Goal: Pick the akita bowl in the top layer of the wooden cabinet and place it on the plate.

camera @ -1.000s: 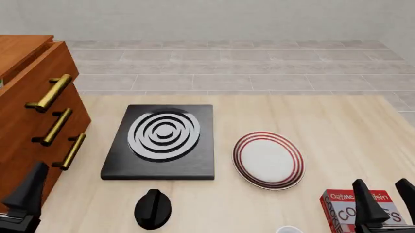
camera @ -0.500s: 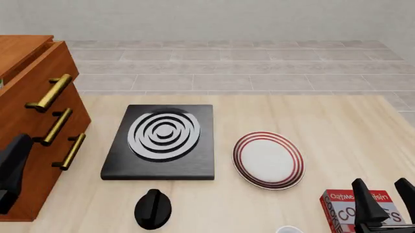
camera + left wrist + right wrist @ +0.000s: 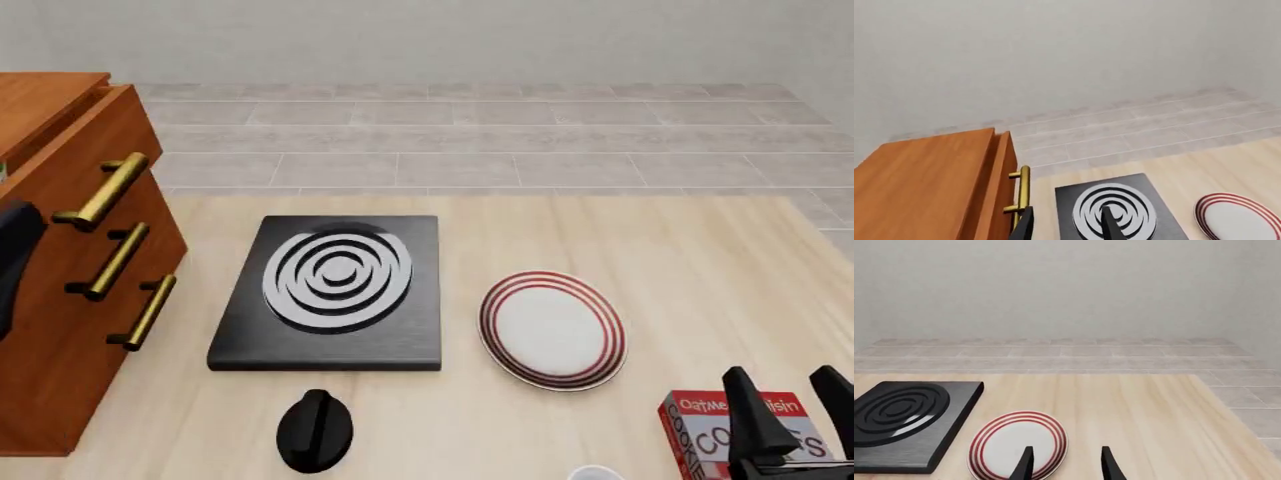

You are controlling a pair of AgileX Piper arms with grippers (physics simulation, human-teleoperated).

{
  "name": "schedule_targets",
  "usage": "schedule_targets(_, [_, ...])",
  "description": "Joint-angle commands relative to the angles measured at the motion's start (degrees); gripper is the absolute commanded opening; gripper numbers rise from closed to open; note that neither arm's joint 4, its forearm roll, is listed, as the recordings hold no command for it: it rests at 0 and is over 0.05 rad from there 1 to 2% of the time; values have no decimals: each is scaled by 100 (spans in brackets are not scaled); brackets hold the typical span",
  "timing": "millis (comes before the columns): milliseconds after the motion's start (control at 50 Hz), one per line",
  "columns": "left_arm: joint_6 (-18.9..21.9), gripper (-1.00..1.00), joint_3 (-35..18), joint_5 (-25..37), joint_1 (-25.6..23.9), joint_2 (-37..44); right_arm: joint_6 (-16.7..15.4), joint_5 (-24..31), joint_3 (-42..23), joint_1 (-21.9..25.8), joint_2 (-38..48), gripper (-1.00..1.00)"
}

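Since a second ago your left gripper [image 3: 1066, 227] is rising along the wooden cabinet [image 3: 60, 270], from the near corner at about 8 o'clock in the front view to the level of the upper handles at 9 o'clock; nothing else on the table is changing place.

Working from near to far: your right gripper [image 3: 790, 415] is idling at 5 o'clock over the cookie box [image 3: 721, 428], its fingers standing apart and holding nothing. The left one's fingers are likewise spread and empty in the left wrist view, pointing past a brass handle [image 3: 1023, 187] toward the stove slab [image 3: 330, 290]. The plate [image 3: 553, 328] is lying bare beside the slab, at about 4 o'clock from the table's middle.

Farther back, the top layer [image 3: 74, 150] is standing partly open, with a gap behind its front. The akita bowl is showing only as a sliver at the front view's left edge; it is sitting inside that drawer.

Expect it to be light, rigid, glazed and slippery, and breakable if dropped. You are probably best pinching one wall at the rim, one finger inside and one outside, reaching into the open drawer from above.
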Motion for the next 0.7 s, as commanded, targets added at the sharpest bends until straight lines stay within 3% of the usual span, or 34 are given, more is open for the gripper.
schedule_targets(20, [336,100,-602,111,20,604,21,38,-7,3,-28,100])
schedule_targets(340, [667,100,-1185,414,216,1012,14,-192,1,0,198,100])
schedule_targets(500, [944,100,-1530,578,283,1375,-14,19,-9,-1,23,100])
schedule_targets(580, [744,100,-1757,729,226,1520,-19,79,-10,8,-25,100])
schedule_targets(640, [1133,100,-1749,717,333,1540,-27,9,-8,13,51,100])
schedule_targets(700, [1175,100,-1945,828,387,1657,-27,-39,-7,17,105,100])
